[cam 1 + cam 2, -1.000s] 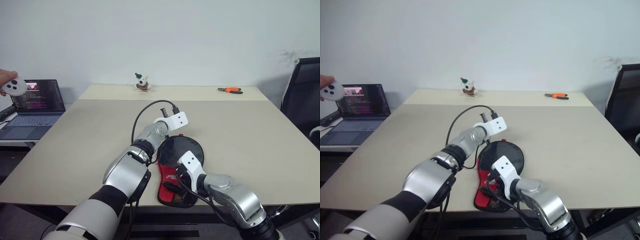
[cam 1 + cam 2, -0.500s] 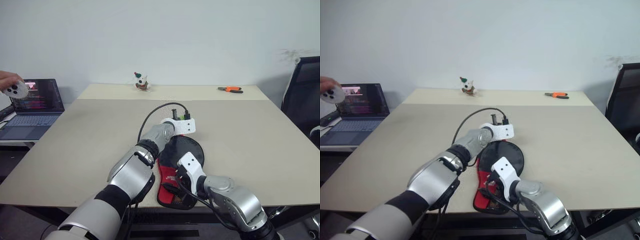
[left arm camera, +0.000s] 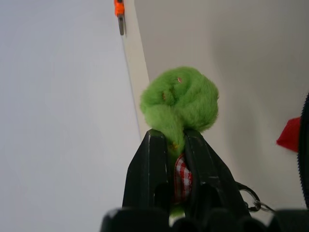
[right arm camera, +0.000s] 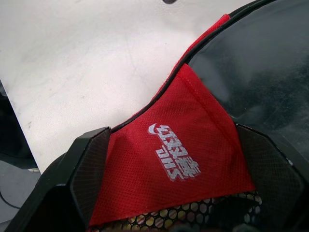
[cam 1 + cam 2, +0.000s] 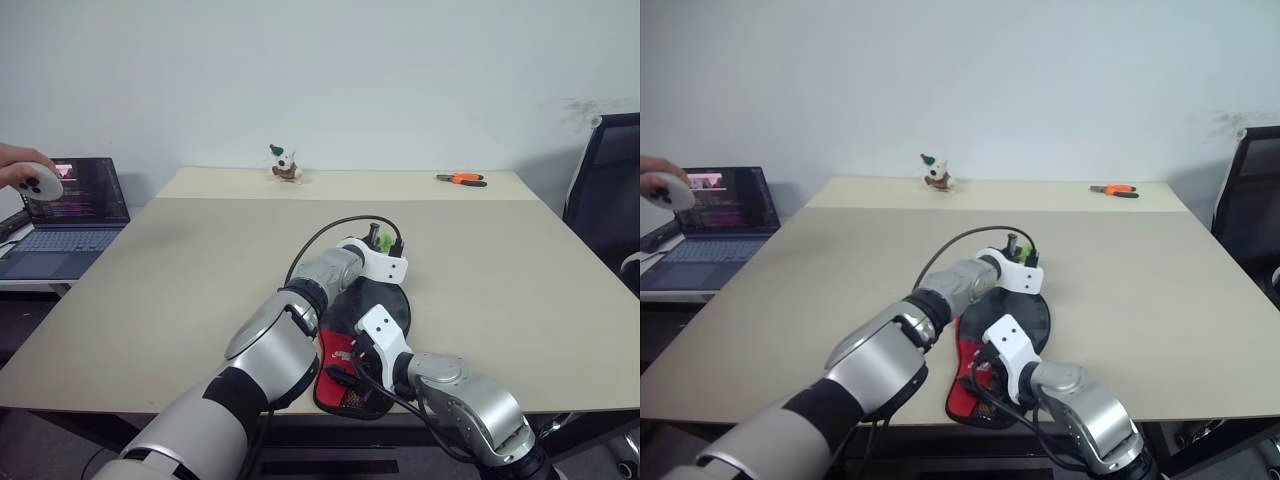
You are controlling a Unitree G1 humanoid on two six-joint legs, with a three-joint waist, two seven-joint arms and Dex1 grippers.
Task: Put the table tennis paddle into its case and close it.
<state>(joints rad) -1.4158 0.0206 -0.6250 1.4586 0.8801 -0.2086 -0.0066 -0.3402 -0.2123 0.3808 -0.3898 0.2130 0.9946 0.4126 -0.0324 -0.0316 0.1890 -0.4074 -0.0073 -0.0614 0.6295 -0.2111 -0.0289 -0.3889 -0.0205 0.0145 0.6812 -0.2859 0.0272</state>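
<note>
- case [image 5: 345, 365] lies flat at the lower centre of the head views, near the front edge of the bench [image 5: 180, 270]; black pouch, red panel with white logo, mesh pocket at its near end
- round black blade area [image 5: 385, 305] at the case's far end; cannot tell if this is the table tennis paddle's rubber or the case's own fabric, so paddle's place not clear
- left pincer [image 3: 169, 145] pressed together, pinching a fuzzy green charm [image 3: 181, 99] with a red-checked bit between the fingers [image 3: 142, 169]; a small metal ring hangs beside them
- in the head view the left pincer sits at centre frame, just above the far rim of the case
- right pincer [image 5: 345, 365] spread wide, fingers [image 4: 89, 164] either side of the red panel at the case's near end, over the mesh
- orange-handled pliers [image 5: 461, 180] at upper right on the bench's far edge; small toy figure [image 5: 284, 165] at upper centre
- laptop [image 5: 65, 215] at left on a side desk; a person's hand [image 5: 20, 170] holds a white controller at the left edge
</note>
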